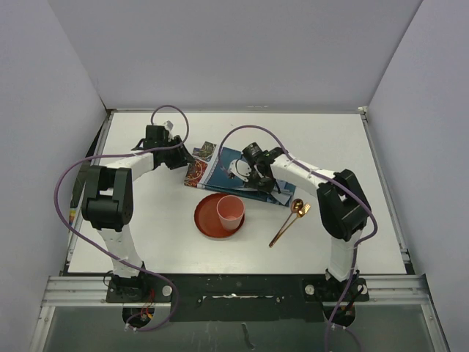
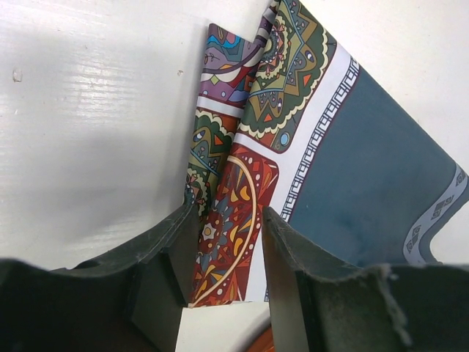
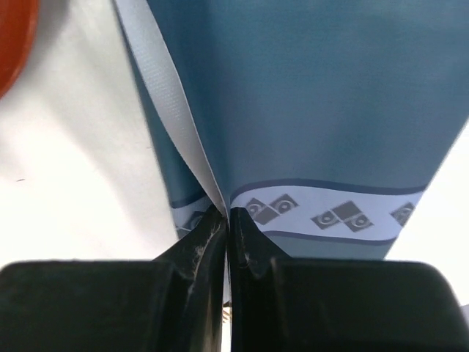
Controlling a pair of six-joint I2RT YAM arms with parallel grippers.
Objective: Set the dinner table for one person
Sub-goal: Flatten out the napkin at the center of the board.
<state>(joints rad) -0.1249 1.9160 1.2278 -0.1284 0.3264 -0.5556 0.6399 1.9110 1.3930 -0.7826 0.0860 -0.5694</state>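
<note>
A large plain white rectangular worktop (image 1: 381, 220) with thin metal edging filled the enclosure, its smooth, slightly glossy surface throwing soft reflections. It lay beneath everything else and ran to plain, matte, pale grey walls (image 1: 234, 51) on three sides. At the near edge the arm bases were bolted to a ribbed aluminium rail (image 1: 234, 282).

Near the middle of the worktop lay a teal rectangular placemat (image 1: 220, 166), thin and pliable, with a white underside, a grey-and-white geometric border and ornate multicoloured patterned ends. It was partly folded over on itself.

The left gripper (image 2: 229, 213), with matte black, scuffed fingers, stood partly open with the mat's patterned end between its jaws. Whether the fingers pressed the mat I cannot tell. The right gripper (image 3: 229, 213) was pinched tight on a raised layer of the placemat at its bordered edge.

Just in front of the mat sat a round, shallow terracotta-red plate (image 1: 207, 220) with a smooth pale pink cup (image 1: 229, 211) on it. To the plate's right lay slender, shiny copper-coloured cutlery (image 1: 287, 224), slanted across the worktop. Purple cables (image 1: 62, 191) looped from both arms.
</note>
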